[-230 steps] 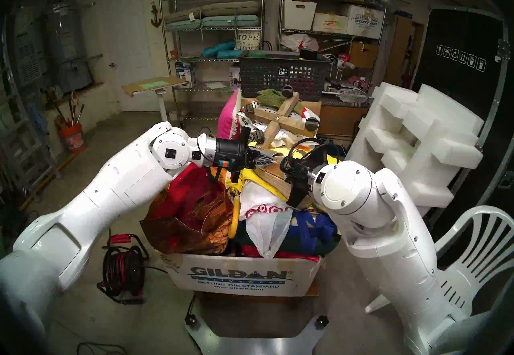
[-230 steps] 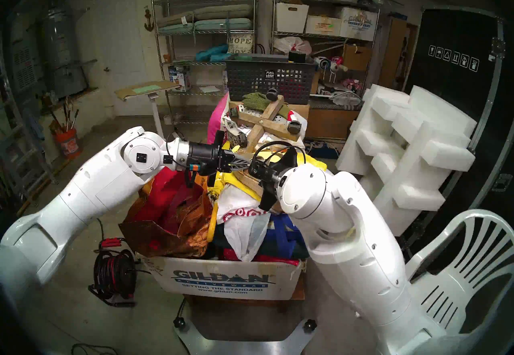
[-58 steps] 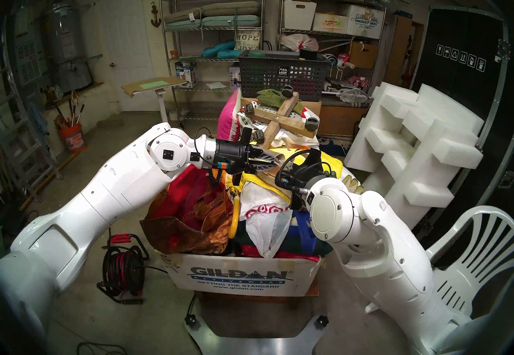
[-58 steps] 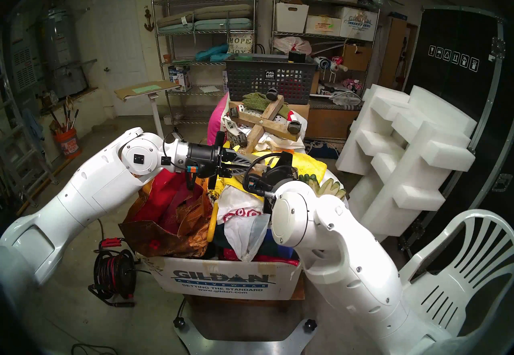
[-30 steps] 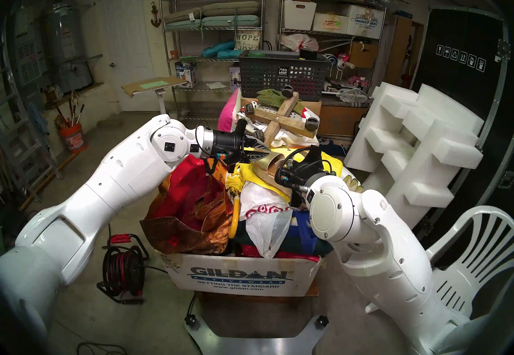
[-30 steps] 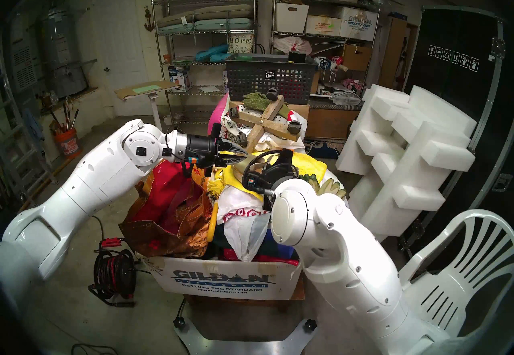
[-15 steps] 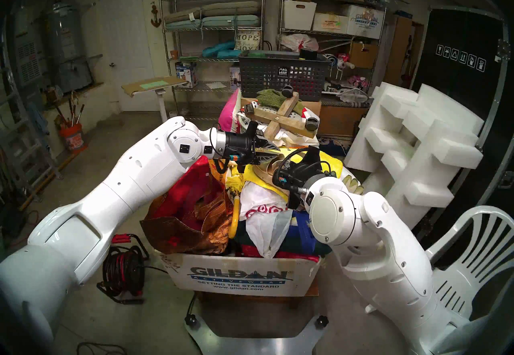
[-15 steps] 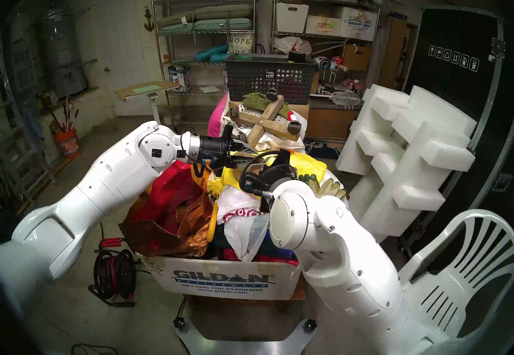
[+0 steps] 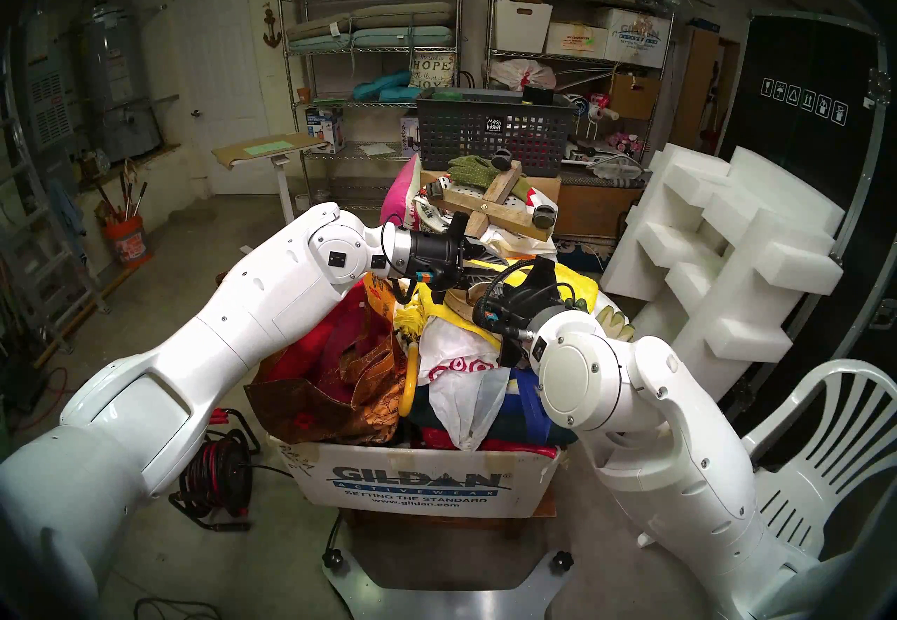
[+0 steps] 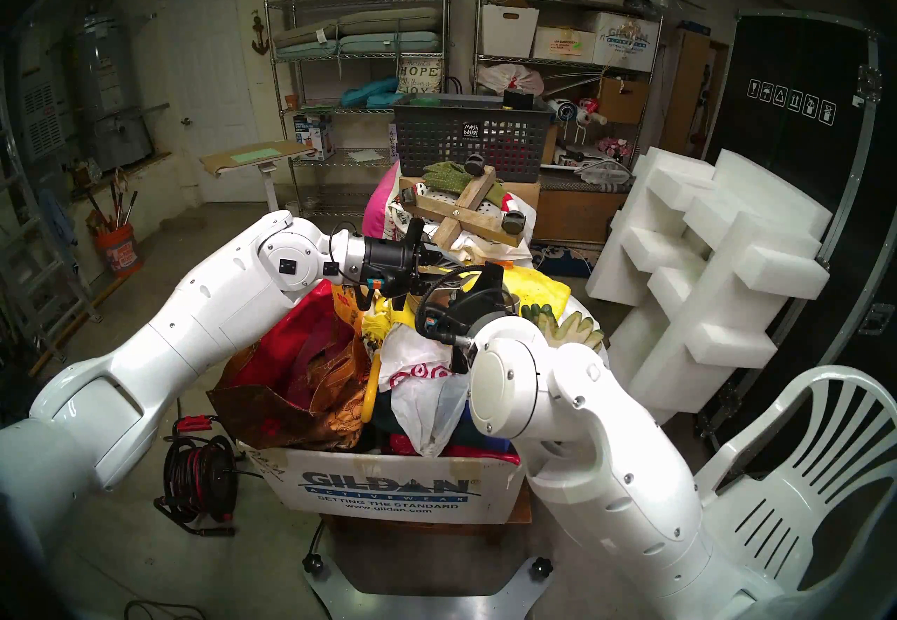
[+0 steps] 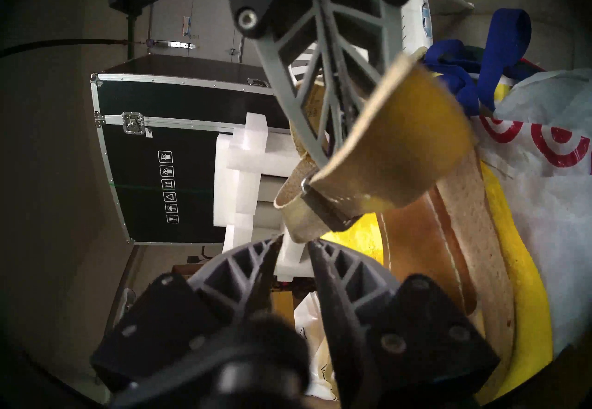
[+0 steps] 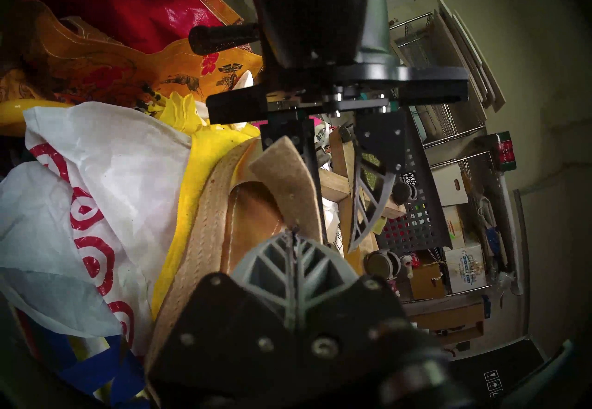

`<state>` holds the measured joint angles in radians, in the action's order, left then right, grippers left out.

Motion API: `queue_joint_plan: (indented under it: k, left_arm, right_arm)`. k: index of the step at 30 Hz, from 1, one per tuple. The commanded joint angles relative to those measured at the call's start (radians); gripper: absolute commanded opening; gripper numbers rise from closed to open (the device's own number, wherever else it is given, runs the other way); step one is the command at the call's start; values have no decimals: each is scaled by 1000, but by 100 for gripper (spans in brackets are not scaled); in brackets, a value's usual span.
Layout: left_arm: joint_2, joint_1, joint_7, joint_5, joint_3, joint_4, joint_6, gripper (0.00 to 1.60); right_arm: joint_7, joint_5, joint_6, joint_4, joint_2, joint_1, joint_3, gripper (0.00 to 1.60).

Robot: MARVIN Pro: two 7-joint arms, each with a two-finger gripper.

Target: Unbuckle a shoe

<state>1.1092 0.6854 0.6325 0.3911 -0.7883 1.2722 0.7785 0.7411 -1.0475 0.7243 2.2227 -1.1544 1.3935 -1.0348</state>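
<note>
left gripper (image 9: 490, 267) slid rightward over cluttered box (image 9: 422, 488).

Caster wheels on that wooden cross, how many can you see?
3 caster wheels. One on the far arm of the wooden cross, one on its left arm, one on its right arm. A fourth may be hidden behind the left wrist.

Near frame centre, left gripper (image 9: 490, 267) reaching rightward over the sandal (image 9: 463, 298), just above the right gripper's (image 9: 514, 291) black body. Below both, an overfilled Gildan box (image 9: 422, 488). At far right, a white plastic chair (image 9: 820, 449).
</note>
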Motion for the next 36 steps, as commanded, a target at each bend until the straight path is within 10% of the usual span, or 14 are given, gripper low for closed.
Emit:
queue_joint_plan:
  k: [1, 26, 36]
  left_arm:
    - [-10, -10, 10, -24, -10, 15, 5, 75]
    - [6, -10, -5, -28, -22, 4, 20, 77]
    - [-5, -1, -9, -18, -23, 9, 29, 33]
  right_arm:
    - [-4, -8, 6, 7, -14, -22, 0, 0]
    - [5, -15, -2, 0, -27, -22, 19, 0]
    - [6, -17, -1, 0, -28, -22, 16, 0]
